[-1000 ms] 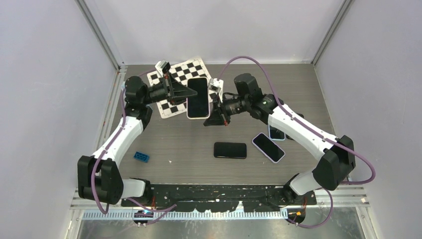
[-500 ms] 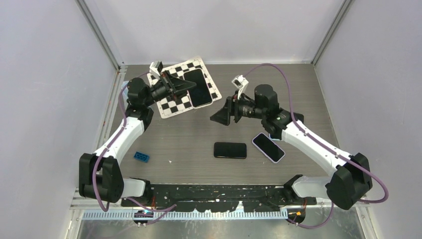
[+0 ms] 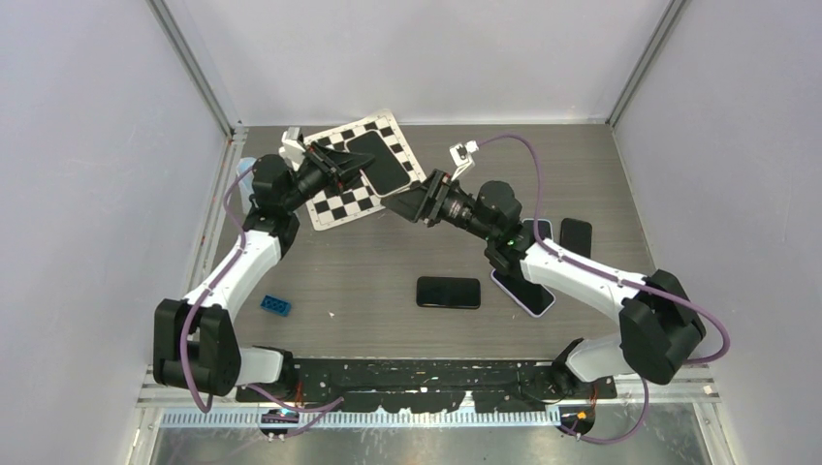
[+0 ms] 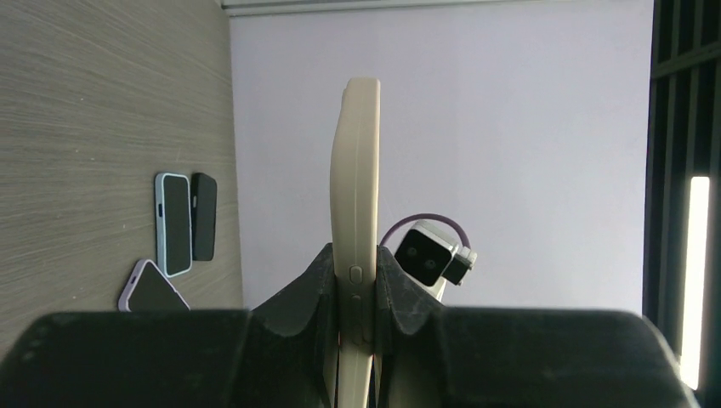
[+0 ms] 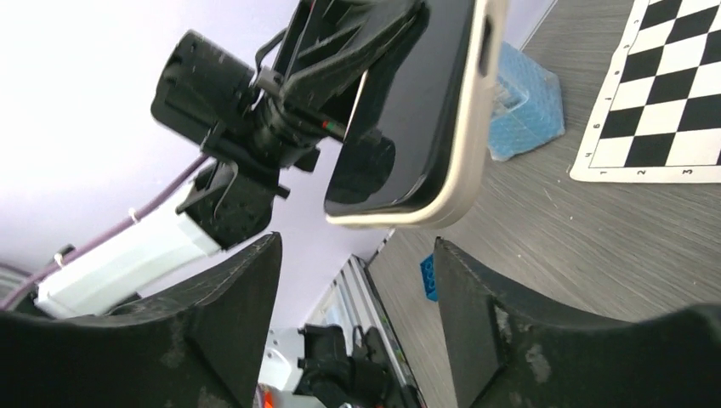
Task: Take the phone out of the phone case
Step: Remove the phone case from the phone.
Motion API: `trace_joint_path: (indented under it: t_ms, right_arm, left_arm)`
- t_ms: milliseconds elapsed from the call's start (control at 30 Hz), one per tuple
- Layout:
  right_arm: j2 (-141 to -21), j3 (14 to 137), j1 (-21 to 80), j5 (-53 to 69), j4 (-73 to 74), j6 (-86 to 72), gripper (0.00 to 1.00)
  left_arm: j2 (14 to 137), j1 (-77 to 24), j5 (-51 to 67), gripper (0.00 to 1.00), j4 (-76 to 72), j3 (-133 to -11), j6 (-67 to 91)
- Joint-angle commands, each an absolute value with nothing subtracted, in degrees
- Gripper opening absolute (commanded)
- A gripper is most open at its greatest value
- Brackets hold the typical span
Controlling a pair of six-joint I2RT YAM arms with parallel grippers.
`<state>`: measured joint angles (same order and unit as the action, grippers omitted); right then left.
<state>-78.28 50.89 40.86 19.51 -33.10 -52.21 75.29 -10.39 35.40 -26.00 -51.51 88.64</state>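
Observation:
The phone (image 3: 380,165), dark screen up, sits in a cream phone case (image 4: 355,187) held in the air over the checkerboard mat. My left gripper (image 3: 354,167) is shut on one long edge of the case; in the left wrist view its fingers (image 4: 316,285) pinch the case edge-on by the side buttons. The right gripper (image 3: 405,199) hovers open just off the phone's near right corner. In the right wrist view the cased phone (image 5: 408,110) hangs beyond the spread fingers (image 5: 485,314), which hold nothing.
On the table lie a black phone (image 3: 448,292), a purple-cased phone (image 3: 523,291), a blue-cased phone (image 3: 541,231) and another black phone (image 3: 575,234). A blue brick (image 3: 274,305) sits front left. The checkerboard mat (image 3: 330,199) lies at the back, with a light-blue block (image 5: 523,110) beside it.
My right gripper opened and left the phone's right edge, swung away right, then came back toward its corner. The left gripper carried the cased phone back and down, tilting it.

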Motion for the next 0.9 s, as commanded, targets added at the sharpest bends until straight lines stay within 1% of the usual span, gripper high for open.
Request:
trace_joint_path:
  t_ms: [0,67,233,467,867]
  right_arm:
    - [-80.71,53.66,40.85,14.56,-40.86,-57.29,0.63]
    - [-81.32,53.48,41.00,13.77,-41.31,-57.31,0.56]
    - [-81.45,53.32,41.29,12.07,-39.35,-54.43,0.47]
    - [-82.53,53.25,41.31,10.68,-35.91,-50.70,0.38]
    - [-88.76,51.46,41.37,8.56,-34.05,-49.32,0.23]
  left_arm:
    - [71.49,-10.35,32.77,0.00,-28.27,-51.90,90.83]
    - [70.79,-10.35,32.26,0.00,-25.54,-52.10,90.84]
    - [69.68,-11.13,31.53,0.00,-22.06,-52.14,91.40]
    - [70.28,-12.57,31.09,0.00,-23.46,-52.02,93.61]
    - [70.33,-13.58,30.85,0.00,-27.45,-53.29,94.46]
